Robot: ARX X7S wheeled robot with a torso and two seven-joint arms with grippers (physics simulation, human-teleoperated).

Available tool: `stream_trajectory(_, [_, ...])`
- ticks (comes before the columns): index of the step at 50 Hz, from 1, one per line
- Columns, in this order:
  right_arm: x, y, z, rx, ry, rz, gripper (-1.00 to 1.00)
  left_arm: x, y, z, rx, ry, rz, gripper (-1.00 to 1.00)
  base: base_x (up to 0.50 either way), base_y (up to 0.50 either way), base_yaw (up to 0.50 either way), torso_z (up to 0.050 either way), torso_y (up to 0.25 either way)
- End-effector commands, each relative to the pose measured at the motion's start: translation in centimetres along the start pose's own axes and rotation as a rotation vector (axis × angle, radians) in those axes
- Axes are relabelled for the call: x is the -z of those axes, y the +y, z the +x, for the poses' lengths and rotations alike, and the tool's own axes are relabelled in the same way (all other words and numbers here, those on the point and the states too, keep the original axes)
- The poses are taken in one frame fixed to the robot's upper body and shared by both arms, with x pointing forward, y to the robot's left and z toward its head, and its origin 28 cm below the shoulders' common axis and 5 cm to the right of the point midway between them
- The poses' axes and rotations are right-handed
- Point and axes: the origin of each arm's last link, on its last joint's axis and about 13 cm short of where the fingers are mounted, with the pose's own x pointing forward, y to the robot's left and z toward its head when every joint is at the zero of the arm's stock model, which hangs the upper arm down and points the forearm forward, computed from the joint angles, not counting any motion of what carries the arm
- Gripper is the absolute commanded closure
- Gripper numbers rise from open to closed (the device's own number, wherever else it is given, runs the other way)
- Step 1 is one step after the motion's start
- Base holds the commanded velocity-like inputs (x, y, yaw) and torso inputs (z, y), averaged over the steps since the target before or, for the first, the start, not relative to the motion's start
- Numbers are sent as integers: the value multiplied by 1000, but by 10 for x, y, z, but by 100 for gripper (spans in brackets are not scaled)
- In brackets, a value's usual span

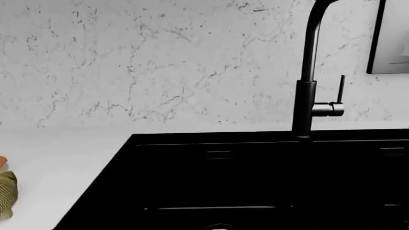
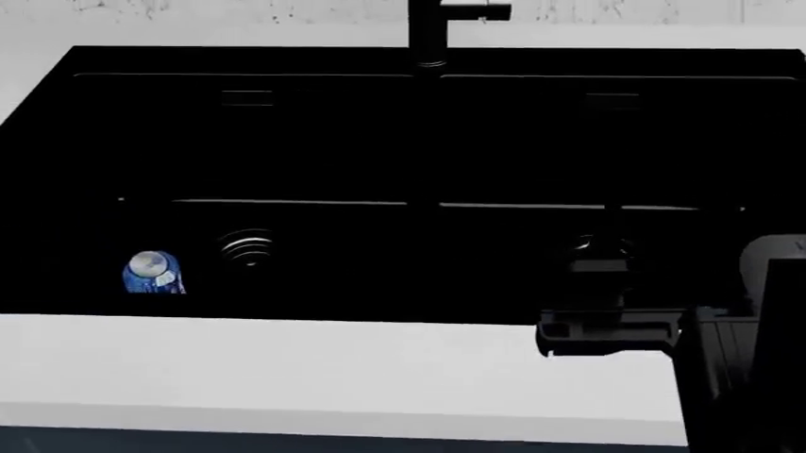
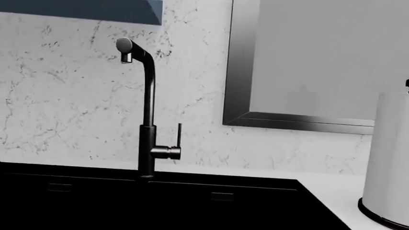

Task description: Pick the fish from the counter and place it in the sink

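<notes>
The fish [image 1: 5,192], yellowish-olive with an orange fin tip, lies on the white counter [image 1: 57,163] and is cut off by the edge of the left wrist view, beside the black sink [image 1: 211,182]. It does not show in the head view. The sink [image 2: 403,142] fills the head view, with its black faucet [image 2: 428,28] at the back. My right gripper [image 2: 599,283] is a dark shape over the right basin's front edge; its jaws blend into the black sink. My left gripper shows in no view.
A blue soda can [image 2: 154,272] lies in the left basin near a ringed drain [image 2: 248,247]. A white cylinder with a black base [image 3: 388,163] stands on the counter right of the sink. The veined marble wall [image 1: 160,72] is behind.
</notes>
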Motion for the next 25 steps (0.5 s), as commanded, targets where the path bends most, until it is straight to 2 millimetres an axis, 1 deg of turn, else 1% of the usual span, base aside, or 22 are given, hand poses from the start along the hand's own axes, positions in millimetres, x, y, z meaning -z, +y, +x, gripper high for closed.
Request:
stream_trajectory(1, [2, 0, 0, 0, 3, 9, -100, 1, -1, 0, 5, 5, -6, -100, 289, 211, 0, 0, 0])
stream_trajectory(25, [3, 0, -2, 7, 0, 12, -100, 3, 0, -1, -2, 7, -18, -100, 292, 210, 0, 0, 1])
